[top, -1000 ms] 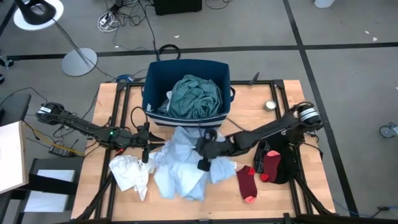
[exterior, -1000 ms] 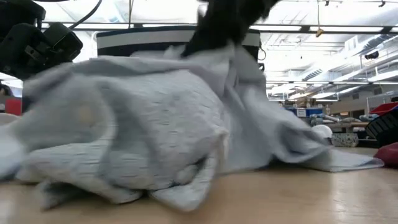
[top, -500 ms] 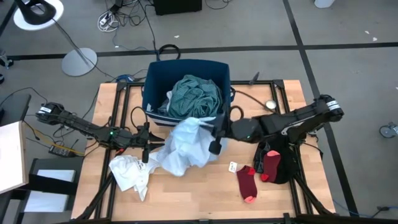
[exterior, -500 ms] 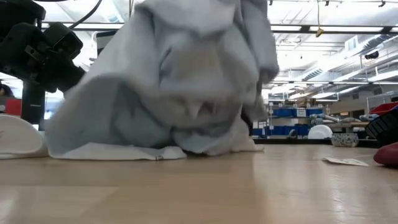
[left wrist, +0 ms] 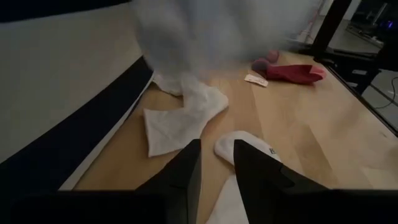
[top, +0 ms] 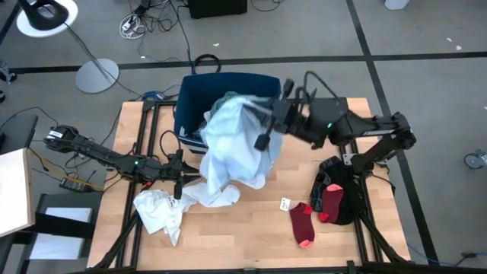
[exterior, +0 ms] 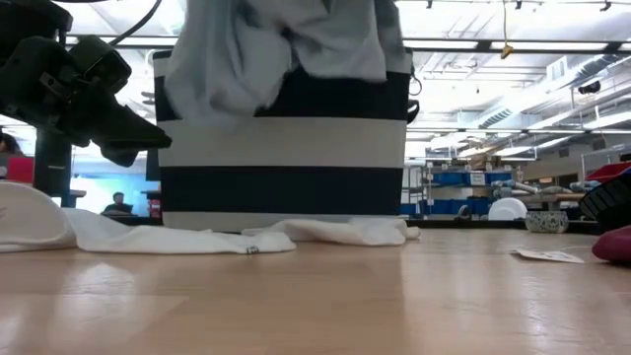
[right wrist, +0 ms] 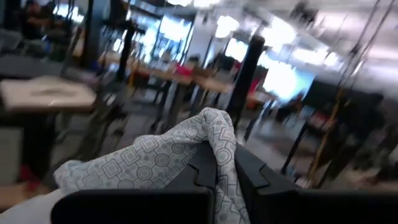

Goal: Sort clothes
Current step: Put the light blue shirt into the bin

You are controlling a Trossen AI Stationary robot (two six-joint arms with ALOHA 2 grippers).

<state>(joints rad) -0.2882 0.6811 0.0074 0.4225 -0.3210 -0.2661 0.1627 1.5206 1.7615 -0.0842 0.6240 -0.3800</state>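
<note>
Carrying pale blue patterned shirt [top: 232, 148] in right gripper [top: 268, 129], fingers clamped on fabric, hanging over navy striped fabric bin [top: 189, 93] for drop-in. Parking left gripper [top: 179, 176], fingers nearly closed, empty, beside white tee [top: 161, 211].

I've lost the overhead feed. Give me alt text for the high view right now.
The right gripper holds a light blue shirt bunched above the navy blue fabric bin, its tail hanging above the wooden table. The left gripper rests low beside a white tee; dark red socks lie to the right.
</note>
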